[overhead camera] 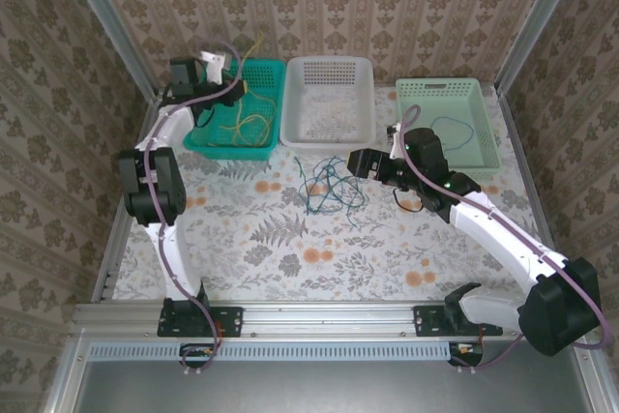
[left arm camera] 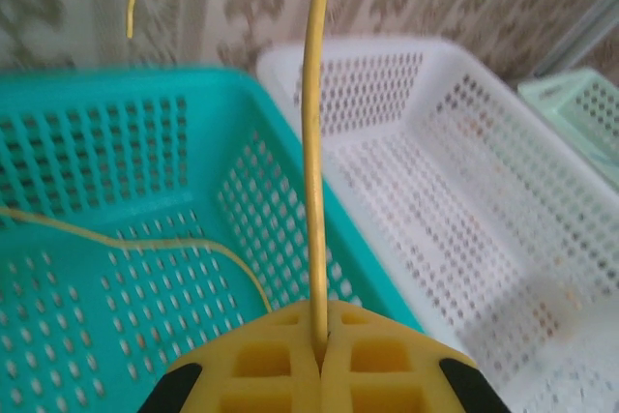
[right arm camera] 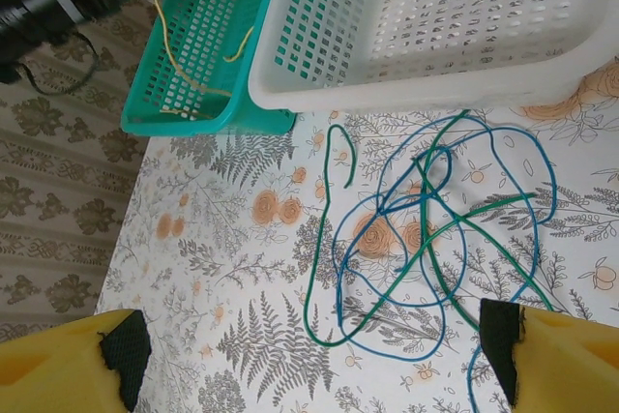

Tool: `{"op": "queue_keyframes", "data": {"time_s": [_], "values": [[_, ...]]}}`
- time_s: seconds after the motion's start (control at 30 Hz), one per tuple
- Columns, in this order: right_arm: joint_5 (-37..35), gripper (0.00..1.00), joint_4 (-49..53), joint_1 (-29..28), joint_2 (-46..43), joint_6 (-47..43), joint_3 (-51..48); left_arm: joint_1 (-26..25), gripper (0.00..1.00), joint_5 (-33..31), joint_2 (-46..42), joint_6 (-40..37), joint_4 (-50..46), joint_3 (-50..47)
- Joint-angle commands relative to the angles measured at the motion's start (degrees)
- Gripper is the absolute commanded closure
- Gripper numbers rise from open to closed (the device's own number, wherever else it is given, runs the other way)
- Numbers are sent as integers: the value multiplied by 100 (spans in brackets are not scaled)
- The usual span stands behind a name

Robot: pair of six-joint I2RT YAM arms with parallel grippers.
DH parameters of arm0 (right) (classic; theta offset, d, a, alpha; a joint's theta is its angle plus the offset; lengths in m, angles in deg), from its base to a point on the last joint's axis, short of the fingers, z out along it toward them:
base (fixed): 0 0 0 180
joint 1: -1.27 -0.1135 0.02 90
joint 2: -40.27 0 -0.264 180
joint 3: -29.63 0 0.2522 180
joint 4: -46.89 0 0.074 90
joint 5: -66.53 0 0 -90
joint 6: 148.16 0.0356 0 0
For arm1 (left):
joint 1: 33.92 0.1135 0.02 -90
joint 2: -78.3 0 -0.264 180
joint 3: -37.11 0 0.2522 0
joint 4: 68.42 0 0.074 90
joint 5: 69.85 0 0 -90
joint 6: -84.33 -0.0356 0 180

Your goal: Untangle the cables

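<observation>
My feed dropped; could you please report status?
Left gripper shut on thin yellow cable over teal plastic basket. Right gripper open above tangled green and blue cables. No obstruction.

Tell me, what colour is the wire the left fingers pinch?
The wire is yellow, clearest in the left wrist view.

Cut off at edges
The yellow cable [left arm camera: 311, 142] leaves at twelve o'clock; the blue cable [right arm camera: 554, 181] leaves near five o'clock.

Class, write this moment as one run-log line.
left gripper: shut on yellow cable, by teal basket | right gripper: open above green and blue cables
</observation>
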Motion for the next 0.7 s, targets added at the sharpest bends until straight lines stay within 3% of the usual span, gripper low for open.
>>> {"op": "queue_keyframes", "data": {"time_s": [0.0, 0.27, 0.43, 0.47, 0.6, 0.67], "values": [[-2, 8, 41, 44, -16, -13, -73, 5, 96, 334, -215, -367, 88, -356], [34, 8, 32, 69, -7, 20, -60, 13, 93, 41, 138, -557, -596, -191], [-31, 8, 126, 88, 9, -5, -63, 20, 70, -413, 355, -525, -1367, 280], [-76, 8, 167, 100, 18, -44, -54, 21, 61, -490, 344, -520, -1463, 305], [-381, 9, 513, 116, 106, -362, 115, -15, 41, -819, -55, -483, -1270, -88], [-477, 14, 730, 116, 243, -504, 247, -29, 40, -1017, -277, -450, -1141, -312]]}}
